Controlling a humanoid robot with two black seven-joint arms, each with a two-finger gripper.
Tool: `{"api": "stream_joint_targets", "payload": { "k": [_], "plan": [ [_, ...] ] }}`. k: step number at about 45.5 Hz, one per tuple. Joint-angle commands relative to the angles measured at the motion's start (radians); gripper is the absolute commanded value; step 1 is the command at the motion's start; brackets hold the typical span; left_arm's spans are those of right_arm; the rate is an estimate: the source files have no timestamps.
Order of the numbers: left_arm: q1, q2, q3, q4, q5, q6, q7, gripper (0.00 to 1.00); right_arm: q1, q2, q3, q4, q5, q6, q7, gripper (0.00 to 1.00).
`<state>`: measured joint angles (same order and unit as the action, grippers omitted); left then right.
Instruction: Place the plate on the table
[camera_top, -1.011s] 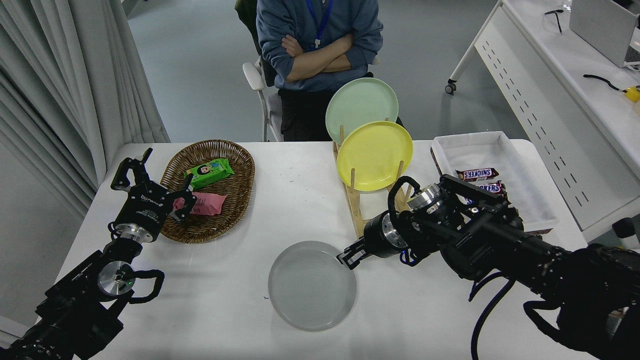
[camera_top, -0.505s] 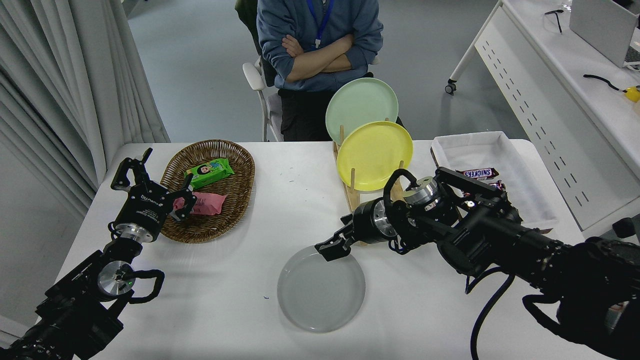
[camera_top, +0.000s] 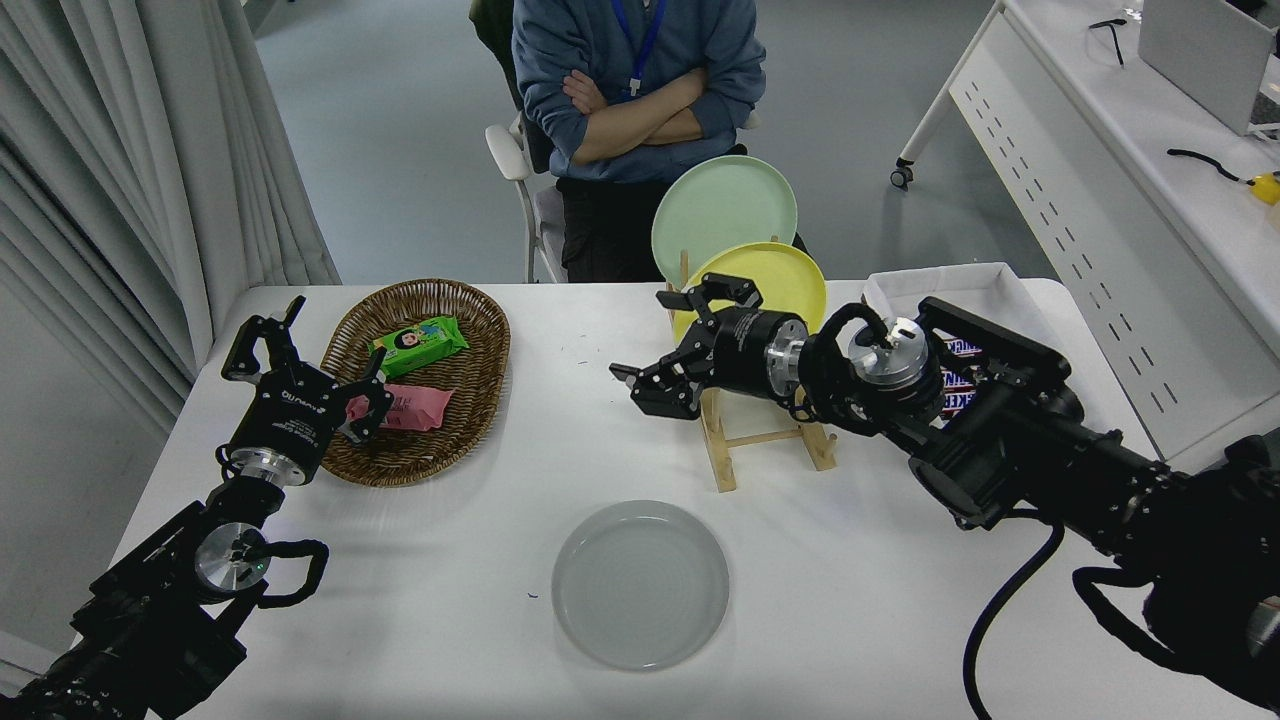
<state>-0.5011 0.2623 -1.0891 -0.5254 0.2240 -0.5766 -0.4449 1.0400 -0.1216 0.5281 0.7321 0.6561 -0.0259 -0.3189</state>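
Observation:
The light-grey plate (camera_top: 640, 585) lies flat on the white table (camera_top: 450, 590), near the front edge at the middle. My right gripper (camera_top: 642, 336) is open and empty. It hangs above the table well behind the plate, just left of the wooden rack, and touches nothing. My left gripper (camera_top: 335, 338) is open and parked at the lower left, beside the wicker basket.
A wooden rack (camera_top: 722, 440) holds a yellow plate (camera_top: 790, 280) and a mint-green plate (camera_top: 725, 205). A wicker basket (camera_top: 415, 455) holds a green packet (camera_top: 418, 344) and a pink one (camera_top: 412, 407). A white tray (camera_top: 985, 290) holds candy bars. A person (camera_top: 635, 90) sits at the far side.
My right gripper has let go of the grey plate's rim, opened, and moved up and back toward the rack. The plate now lies flat on the table. The left arm has not moved.

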Motion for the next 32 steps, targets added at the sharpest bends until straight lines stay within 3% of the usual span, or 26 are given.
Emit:
{"api": "stream_joint_targets", "payload": {
  "k": [1,12,21,32],
  "plan": [
    [-0.001,0.0,0.0,0.001,0.0,0.0,0.0,1.0,-0.021,-0.064,0.21,-0.039,-0.254,0.066,0.05,0.99],
    [-0.001,0.0,0.0,-0.001,0.0,0.0,0.0,1.0,-0.126,-0.141,0.349,-0.04,-0.414,0.155,0.103,0.99],
    [-0.001,0.0,0.0,-0.001,0.0,0.001,0.0,1.0,-0.236,-0.156,0.48,-0.042,-0.532,0.205,0.228,0.99],
    [-0.001,0.0,0.0,-0.001,0.0,0.001,0.0,1.0,-0.386,-0.164,0.595,-0.042,-0.635,0.216,0.236,0.99]
  ]
}}
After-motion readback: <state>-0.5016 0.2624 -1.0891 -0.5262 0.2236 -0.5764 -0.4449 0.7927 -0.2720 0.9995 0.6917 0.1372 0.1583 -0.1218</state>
